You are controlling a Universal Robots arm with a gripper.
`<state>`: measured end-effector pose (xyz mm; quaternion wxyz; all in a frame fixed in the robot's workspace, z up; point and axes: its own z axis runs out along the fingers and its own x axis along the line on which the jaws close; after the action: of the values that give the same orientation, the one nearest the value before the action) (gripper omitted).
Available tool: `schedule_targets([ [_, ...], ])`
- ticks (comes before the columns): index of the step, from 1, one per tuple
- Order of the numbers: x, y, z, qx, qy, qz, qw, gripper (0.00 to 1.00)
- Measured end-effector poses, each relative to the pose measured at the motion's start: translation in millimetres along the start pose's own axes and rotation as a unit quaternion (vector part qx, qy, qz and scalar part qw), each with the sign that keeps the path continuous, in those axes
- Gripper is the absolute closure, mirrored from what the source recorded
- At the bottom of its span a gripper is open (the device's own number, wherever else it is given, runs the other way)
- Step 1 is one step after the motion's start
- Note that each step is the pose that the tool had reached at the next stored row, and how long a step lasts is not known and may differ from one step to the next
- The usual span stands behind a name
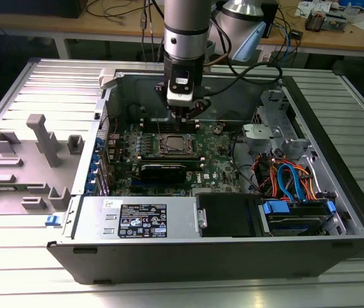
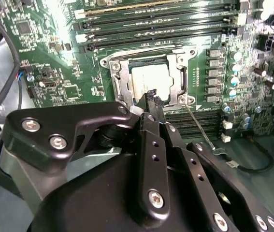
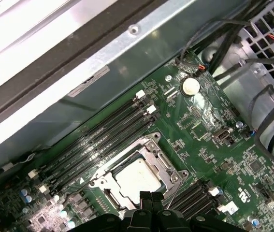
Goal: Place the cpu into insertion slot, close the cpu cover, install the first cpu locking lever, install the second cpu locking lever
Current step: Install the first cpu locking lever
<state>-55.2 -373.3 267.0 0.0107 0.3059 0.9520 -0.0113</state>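
The cpu [image 2: 149,79] already lies in the insertion slot [image 2: 141,62], its pale metal top showing through the window of the cpu cover [image 2: 119,82]; the cover lies flat over it, so the first 2 steps look done and, by my reading, the work stands at the locking levers. In the second wrist view 1 thin wire lever [image 2: 198,124] runs loose from the cover's corner out across the motherboard [image 2: 54,72], not tucked down; whether the other lever is already latched I cannot tell.

The hand [image 2: 151,99] hangs just above the edge of the cover on the side near that loose lever; its fingers are together with nothing between them, the 2 tips side by side in the first wrist view, where the hand [image 3: 147,199] sits just beside the cpu [image 3: 136,178]. In the exterior view the hand [image 1: 183,117] is inside the open computer case [image 1: 336,128], over the cpu [image 1: 171,145]; the case rests on the ribbed desk [image 1: 15,276].

As a judgement, a lever step calls for the closed tips to bear on a very thin springy wire, pushing it down and sideways under its catch; the tip must stay on the wire, clear of the memory slots [image 2: 151,21] and the small parts close by.
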Motion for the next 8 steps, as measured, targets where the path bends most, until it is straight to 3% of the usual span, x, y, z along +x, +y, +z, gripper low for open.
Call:
schedule_targets([
  [6, 0.1, 0.0, 0.0, -0.0016, -0.0009, -0.057, 0.9984, 0.89],
  [8, 0.1, -0.1, 0.0, -0.0016, -0.0009, -0.059, 0.9982, 0.89],
])
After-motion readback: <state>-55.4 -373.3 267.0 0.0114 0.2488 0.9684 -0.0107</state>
